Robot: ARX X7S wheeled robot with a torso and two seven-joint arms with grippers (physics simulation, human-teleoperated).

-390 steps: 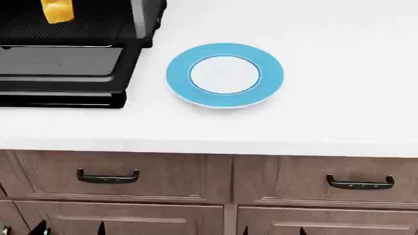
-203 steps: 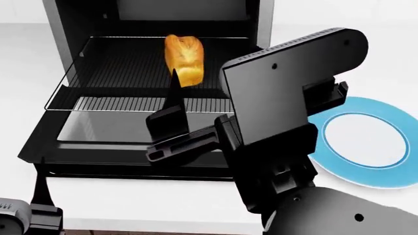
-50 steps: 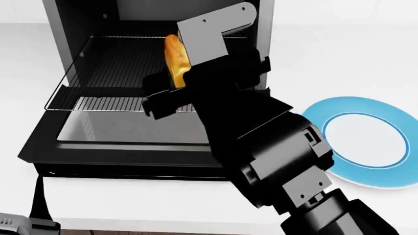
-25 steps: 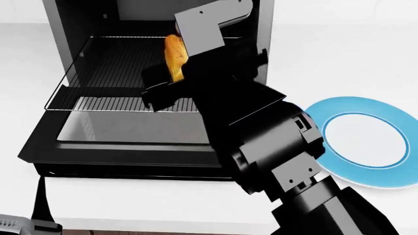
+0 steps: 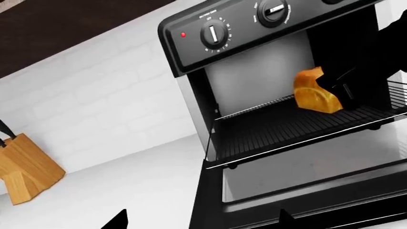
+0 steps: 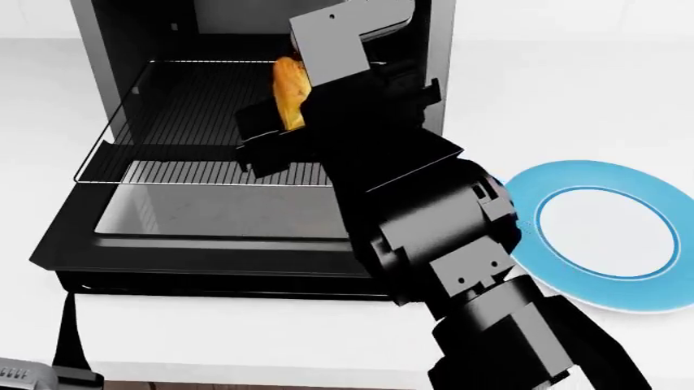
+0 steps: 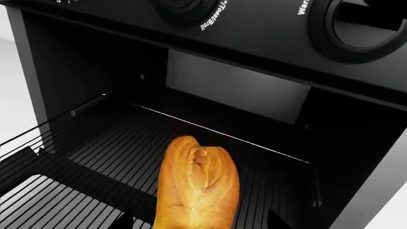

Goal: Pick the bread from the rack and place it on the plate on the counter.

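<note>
The bread (image 7: 197, 186) is seen upright on the rack (image 6: 184, 138), at 11 o'clock from the plate (image 6: 603, 232). The right pincer (image 7: 198, 220) is spread, straddling it, nothing grasped.

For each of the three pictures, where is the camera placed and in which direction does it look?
Head view: from the robot's head, down over the open black oven, the silver wire rack and the blue-rimmed round plate; the right arm fills the middle.
Left wrist view: low beside the oven, facing its front; a wooden knife block stands aside.
Right wrist view: facing into the oven, the fingertips flanking the loaf.
All three share the golden-orange bread on the rack.
</note>
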